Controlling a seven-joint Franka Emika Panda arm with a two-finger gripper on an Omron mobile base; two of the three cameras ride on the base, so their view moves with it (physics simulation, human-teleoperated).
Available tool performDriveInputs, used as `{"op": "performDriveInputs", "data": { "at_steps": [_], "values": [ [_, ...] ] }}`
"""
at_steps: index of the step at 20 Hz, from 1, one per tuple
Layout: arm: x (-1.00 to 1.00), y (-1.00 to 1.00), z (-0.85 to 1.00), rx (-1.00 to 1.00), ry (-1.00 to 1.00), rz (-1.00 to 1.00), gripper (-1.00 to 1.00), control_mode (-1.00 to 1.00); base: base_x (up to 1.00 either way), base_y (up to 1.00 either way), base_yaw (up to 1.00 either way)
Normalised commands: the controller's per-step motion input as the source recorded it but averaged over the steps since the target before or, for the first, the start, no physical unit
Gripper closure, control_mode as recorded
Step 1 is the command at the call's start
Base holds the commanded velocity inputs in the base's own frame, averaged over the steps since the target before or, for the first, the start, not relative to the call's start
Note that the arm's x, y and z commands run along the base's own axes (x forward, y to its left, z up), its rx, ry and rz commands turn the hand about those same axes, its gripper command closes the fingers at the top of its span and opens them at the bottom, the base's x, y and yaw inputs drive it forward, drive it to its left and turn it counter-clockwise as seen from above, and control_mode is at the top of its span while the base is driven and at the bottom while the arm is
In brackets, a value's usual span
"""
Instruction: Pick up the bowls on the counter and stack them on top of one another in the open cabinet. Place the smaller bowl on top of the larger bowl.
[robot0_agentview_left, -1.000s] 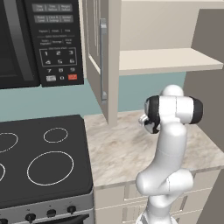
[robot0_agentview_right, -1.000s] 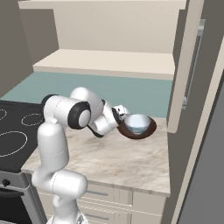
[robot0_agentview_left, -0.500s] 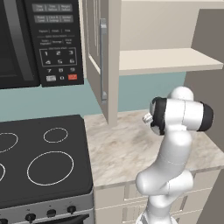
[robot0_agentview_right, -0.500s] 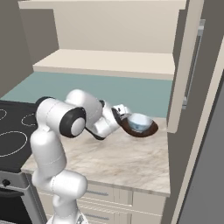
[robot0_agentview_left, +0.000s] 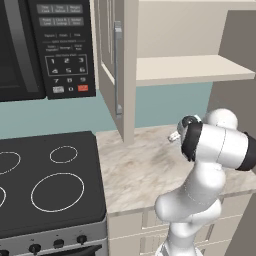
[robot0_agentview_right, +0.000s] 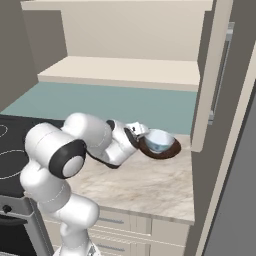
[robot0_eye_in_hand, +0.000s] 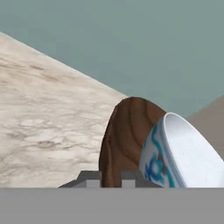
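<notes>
Brown wood-grain bowl (robot0_eye_in_hand: 124, 140), blue-patterned white bowl (robot0_eye_in_hand: 175, 153)

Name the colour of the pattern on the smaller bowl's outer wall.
Blue on white, clearest in the hand view on the smaller bowl.

left base view looked forward-down from behind-left, arm at lower right of frame, right base view mirrored it from behind-right, arm at lower left, both shared the counter (robot0_agentview_left: 145, 165) and open cabinet (robot0_agentview_right: 125, 70), hand view sat close, low over counter, facing the larger bowl (robot0_eye_in_hand: 124, 140)
</notes>
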Motion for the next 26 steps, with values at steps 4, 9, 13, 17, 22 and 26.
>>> {"op": "performDriveInputs", "data": {
  "at_steps": [4, 9, 13, 17, 22, 26],
  "values": [
    [-0.5, 0.15, 0.34, 0.0, -0.06, -0.02, 1.0, -1.0, 0.0, 0.0, 0.0],
    [-0.41, 0.19, 0.44, 0.0, 0.0, -0.02, 1.0, -1.0, 0.0, 0.0, 0.0],
    [-0.25, 0.11, 0.55, -0.01, 0.0, -0.02, 1.0, -1.0, 0.0, 0.0, 0.0],
    [-0.05, 0.01, 0.7, -0.02, 0.0, 0.0, 1.0, -1.0, 0.0, 0.0, 0.0],
    [-0.09, 0.0, 0.66, -0.03, 0.03, 0.0, 1.0, -1.0, 0.0, 0.0, 0.0],
    [-0.18, 0.0, 0.59, -0.04, 0.06, 0.0, 1.0, -1.0, 0.0, 0.0, 0.0]
  ]
}}
